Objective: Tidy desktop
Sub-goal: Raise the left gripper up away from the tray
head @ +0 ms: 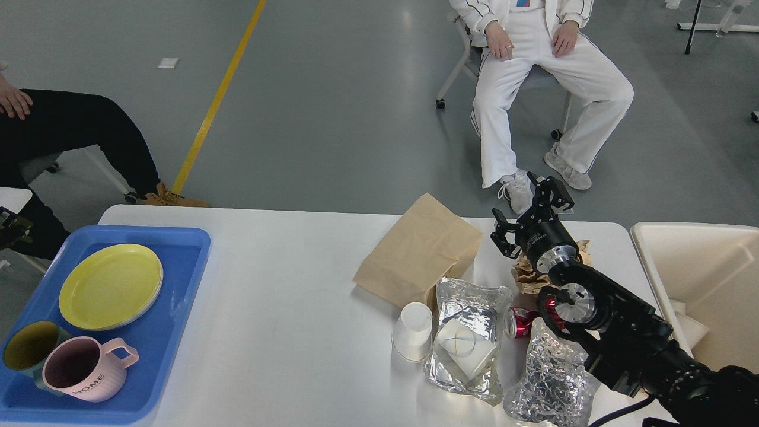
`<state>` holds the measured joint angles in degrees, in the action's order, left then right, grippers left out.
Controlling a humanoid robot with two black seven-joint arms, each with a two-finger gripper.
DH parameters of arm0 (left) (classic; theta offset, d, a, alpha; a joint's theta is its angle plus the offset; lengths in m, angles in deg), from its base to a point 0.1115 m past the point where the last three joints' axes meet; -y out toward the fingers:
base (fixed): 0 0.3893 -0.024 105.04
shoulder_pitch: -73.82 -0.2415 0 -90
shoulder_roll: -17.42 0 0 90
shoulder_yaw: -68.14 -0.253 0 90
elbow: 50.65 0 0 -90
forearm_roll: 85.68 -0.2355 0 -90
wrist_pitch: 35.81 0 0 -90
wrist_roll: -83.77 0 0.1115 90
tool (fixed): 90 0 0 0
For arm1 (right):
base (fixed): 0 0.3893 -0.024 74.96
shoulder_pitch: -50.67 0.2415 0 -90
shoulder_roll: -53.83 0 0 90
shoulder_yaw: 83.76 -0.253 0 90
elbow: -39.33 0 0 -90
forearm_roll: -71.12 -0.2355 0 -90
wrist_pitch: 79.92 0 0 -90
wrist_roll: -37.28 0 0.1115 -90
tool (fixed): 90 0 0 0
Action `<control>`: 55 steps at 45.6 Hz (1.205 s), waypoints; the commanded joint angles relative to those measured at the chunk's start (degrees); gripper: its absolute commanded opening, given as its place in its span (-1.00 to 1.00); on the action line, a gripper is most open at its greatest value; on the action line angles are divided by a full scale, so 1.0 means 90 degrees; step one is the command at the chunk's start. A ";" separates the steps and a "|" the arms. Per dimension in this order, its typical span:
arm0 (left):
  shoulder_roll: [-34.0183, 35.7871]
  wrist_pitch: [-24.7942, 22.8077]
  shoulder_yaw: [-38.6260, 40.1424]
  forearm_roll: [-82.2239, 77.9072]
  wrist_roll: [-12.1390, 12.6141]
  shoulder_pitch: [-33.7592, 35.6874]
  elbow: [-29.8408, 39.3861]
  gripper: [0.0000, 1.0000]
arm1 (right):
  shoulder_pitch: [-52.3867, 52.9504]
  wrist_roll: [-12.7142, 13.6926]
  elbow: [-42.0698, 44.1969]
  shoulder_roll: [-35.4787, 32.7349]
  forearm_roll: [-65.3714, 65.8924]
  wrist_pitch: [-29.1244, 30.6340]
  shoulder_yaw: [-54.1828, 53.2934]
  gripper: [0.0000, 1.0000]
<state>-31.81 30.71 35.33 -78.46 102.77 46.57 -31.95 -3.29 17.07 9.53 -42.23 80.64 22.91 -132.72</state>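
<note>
The white desktop [284, 279] fills the lower part of the head view. Rubbish lies on its right half: a brown paper bag [418, 252], a crumpled brown paper [528, 279], two silver foil bags [468, 338] [551, 379], a white paper cup [413, 332] and a crushed red can [523, 323]. My right gripper [525, 204] is open and empty, raised over the far edge just above the crumpled paper and right of the paper bag. A small dark part [12, 228] at the left edge may be my left gripper; its fingers cannot be told apart.
A blue tray [190, 261] at the front left holds a yellow plate [111, 286], a pink mug [86, 367] and a green mug [29, 353]. A cream bin [652, 249] stands at the table's right end. Two seated people are beyond the table.
</note>
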 commanded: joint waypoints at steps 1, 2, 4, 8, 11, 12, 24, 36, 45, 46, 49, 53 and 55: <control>0.0080 0.0128 0.0208 0.0097 -0.0070 0.0030 -0.0018 0.89 | 0.0000 0.0000 0.0000 0.0000 0.0006 0.0000 0.0000 1.00; 0.0070 0.0137 0.0334 0.0087 -0.0128 0.0020 -0.0028 0.90 | 0.0000 0.0000 0.0000 0.0000 -0.0003 0.0000 0.0000 1.00; 0.0041 0.0176 0.0636 0.0087 -0.0245 -0.0009 -0.0076 0.90 | 0.0000 0.0000 0.0000 0.0000 -0.0003 0.0000 0.0000 1.00; -0.0047 0.0264 0.1271 0.0077 -0.0334 -0.0087 -0.0193 0.90 | 0.0000 0.0000 0.0000 0.0000 -0.0003 0.0000 0.0000 1.00; -0.0145 0.0323 0.1711 0.0087 -0.0334 -0.0252 -0.0213 0.90 | 0.0000 0.0000 0.0000 0.0000 0.0006 0.0000 0.0000 1.00; -0.0164 0.0333 0.1848 0.0087 -0.0334 -0.0301 -0.0213 0.90 | 0.0000 0.0000 0.0000 0.0000 -0.0003 0.0000 0.0000 1.00; -0.0330 0.0343 0.4688 0.0087 -0.0539 -0.1190 -0.0282 0.90 | 0.0000 0.0000 0.0000 0.0000 0.0006 0.0000 0.0000 1.00; -0.0428 0.0323 0.7072 0.0087 -0.0607 -0.1747 -0.0282 0.91 | 0.0000 0.0000 0.0000 0.0000 0.0006 0.0000 0.0000 1.00; -0.0389 0.0342 0.8273 0.0321 -0.0773 -0.1883 -0.0360 0.91 | 0.0000 0.0000 0.0000 0.0000 -0.0003 0.0000 0.0000 1.00; -0.0370 0.0343 0.8410 0.0350 -0.0822 -0.1942 -0.0379 0.91 | 0.0000 0.0000 0.0000 0.0000 -0.0003 0.0000 0.0000 1.00; -0.0370 0.0343 0.8753 0.0380 -0.0958 -0.2030 -0.0379 0.91 | 0.0000 0.0000 0.0000 0.0000 -0.0003 0.0000 0.0000 1.00; -0.0350 0.0362 0.8909 0.0390 -0.1017 -0.2030 -0.0389 0.91 | 0.0000 0.0000 0.0000 0.0000 -0.0003 0.0000 0.0000 1.00; -0.0331 0.0372 0.8919 0.0390 -0.1027 -0.2021 -0.0389 0.91 | 0.0000 0.0000 0.0000 0.0000 -0.0003 0.0000 0.0000 1.00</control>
<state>-35.11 33.84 114.12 -75.09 94.05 28.46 -35.37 -3.29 17.07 9.53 -42.24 80.64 22.91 -132.72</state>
